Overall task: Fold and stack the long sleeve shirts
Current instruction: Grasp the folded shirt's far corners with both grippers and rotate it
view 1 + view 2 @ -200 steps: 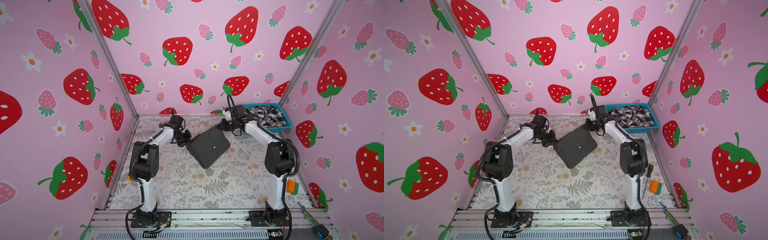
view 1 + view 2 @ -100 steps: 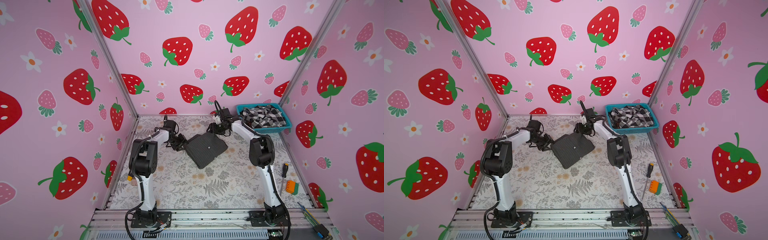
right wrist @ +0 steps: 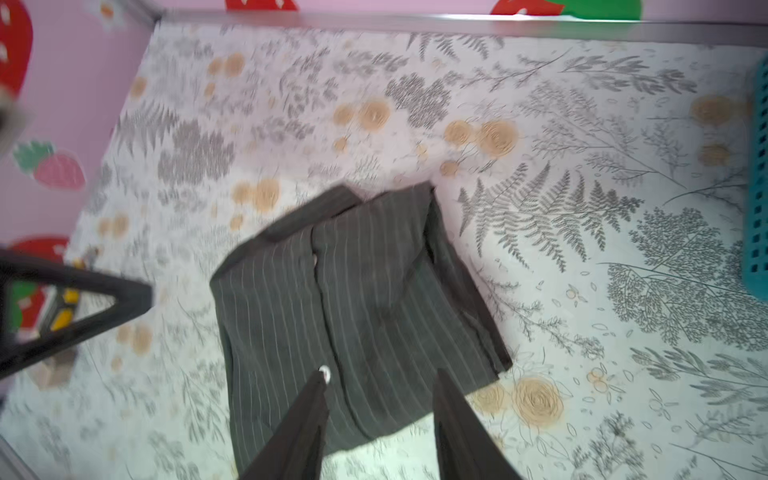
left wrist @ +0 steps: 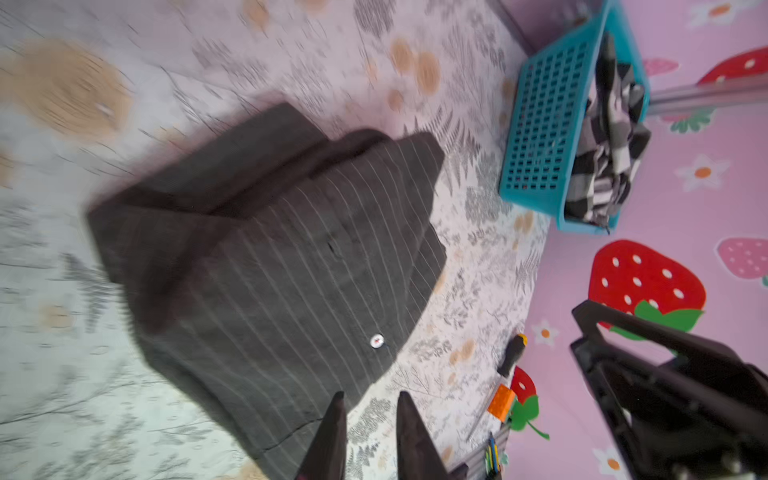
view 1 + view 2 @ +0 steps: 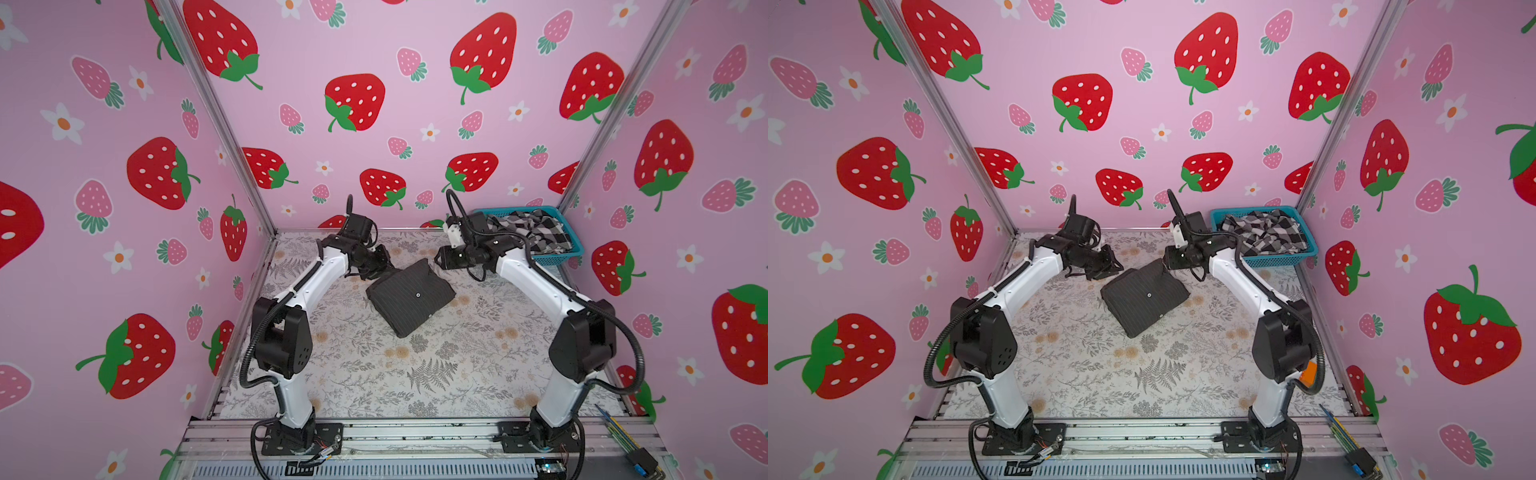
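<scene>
The dark charcoal pinstriped button-up shirt (image 5: 409,297) lies folded into a compact, skewed rectangle on the floral-printed tabletop (image 5: 415,374), just below the middle of both top views, but I judge the first garment not yet done. The black-and-white checked shirt (image 5: 536,232) is a crumpled heap in the teal plastic basket (image 5: 559,258) at the right, by the back wall. It has yet to be taken out, folded and laid on the dark one. The left gripper (image 4: 372,395) hangs by the fold's upper-left corner, jaws a narrow gap apart with nothing between them. The right gripper (image 3: 380,374) hangs by its upper-right corner, jaws spread wider and empty. A second ago both grippers were shut at those two corners. They have since let go and drawn clear, and the folded shirt sits in much the same spot.
</scene>
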Tool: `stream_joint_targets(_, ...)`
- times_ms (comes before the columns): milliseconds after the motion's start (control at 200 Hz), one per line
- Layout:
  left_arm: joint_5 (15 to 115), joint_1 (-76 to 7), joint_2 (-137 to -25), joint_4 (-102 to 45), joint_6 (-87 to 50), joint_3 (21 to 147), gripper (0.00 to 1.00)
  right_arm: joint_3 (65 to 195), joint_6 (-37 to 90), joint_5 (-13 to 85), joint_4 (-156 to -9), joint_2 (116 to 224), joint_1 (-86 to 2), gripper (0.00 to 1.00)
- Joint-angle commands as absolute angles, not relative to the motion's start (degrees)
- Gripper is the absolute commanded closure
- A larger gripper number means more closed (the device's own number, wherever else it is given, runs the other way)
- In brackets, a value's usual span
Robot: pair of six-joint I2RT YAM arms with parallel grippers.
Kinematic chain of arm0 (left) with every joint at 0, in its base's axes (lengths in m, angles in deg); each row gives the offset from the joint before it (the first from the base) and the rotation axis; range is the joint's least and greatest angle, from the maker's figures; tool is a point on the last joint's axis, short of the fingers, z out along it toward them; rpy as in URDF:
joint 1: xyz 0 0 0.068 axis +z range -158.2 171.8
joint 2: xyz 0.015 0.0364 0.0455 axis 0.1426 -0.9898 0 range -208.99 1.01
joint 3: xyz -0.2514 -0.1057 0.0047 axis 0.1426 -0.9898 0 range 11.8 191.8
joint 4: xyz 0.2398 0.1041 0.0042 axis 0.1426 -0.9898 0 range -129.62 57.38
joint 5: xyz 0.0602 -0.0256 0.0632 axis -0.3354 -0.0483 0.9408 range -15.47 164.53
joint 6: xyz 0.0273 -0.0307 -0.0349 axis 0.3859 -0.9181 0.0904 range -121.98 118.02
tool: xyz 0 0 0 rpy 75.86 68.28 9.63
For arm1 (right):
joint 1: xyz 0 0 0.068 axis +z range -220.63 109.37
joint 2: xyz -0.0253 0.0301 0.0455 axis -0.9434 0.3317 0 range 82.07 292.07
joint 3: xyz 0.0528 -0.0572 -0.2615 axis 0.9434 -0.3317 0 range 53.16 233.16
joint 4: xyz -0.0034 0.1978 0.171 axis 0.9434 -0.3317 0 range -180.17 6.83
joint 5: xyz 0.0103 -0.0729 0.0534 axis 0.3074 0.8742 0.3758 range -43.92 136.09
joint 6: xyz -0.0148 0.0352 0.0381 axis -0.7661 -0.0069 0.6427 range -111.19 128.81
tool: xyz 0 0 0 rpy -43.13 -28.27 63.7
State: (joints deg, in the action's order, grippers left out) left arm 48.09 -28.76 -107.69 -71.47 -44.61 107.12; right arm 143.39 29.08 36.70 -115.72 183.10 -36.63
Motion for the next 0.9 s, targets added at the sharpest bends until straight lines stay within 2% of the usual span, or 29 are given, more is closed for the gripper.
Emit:
stream_joint_targets(0,46.2,-27.3,-114.1,-70.9,-45.5,107.7,0.83,134.8,28.5,35.9,-112.6,182.5,-33.7,0.64)
stream_joint_targets(210,47.5,-24.8,-122.7,-73.6,-42.8,113.9,0.9,130.6,29.9,32.0,-108.5,184.7,-32.0,0.72)
stream_joint_targets(495,47.5,-21.7,-129.6,-74.7,-39.7,116.9,0.89,143.2,29.7,31.0,-110.1,201.0,-31.8,0.74)
stream_joint_targets(610,48.4,-21.1,-130.7,-76.5,-38.6,118.7,0.82,147.5,29.8,31.4,-111.6,206.6,-31.9,0.75)
stream_joint_targets(720,49.4,-21.3,-125.0,-76.2,-39.2,116.1,0.62,148.9,30.5,31.0,-111.5,209.0,-31.8,0.75)
stream_joint_targets(775,49.9,-22.1,-119.9,-74.9,-40.2,112.6,0.55,150.0,30.7,30.9,-111.6,209.7,-31.8,0.75)
stream_joint_targets(845,49.6,-23.8,-113.5,-74.0,-42.2,107.0,0.53,152.7,30.7,30.8,-112.7,210.7,-31.9,0.75)
stream_joint_targets(895,49.7,-26.0,-108.9,-73.4,-43.5,102.3,0.56,155.3,30.7,30.8,-114.1,211.3,-32.0,0.74)
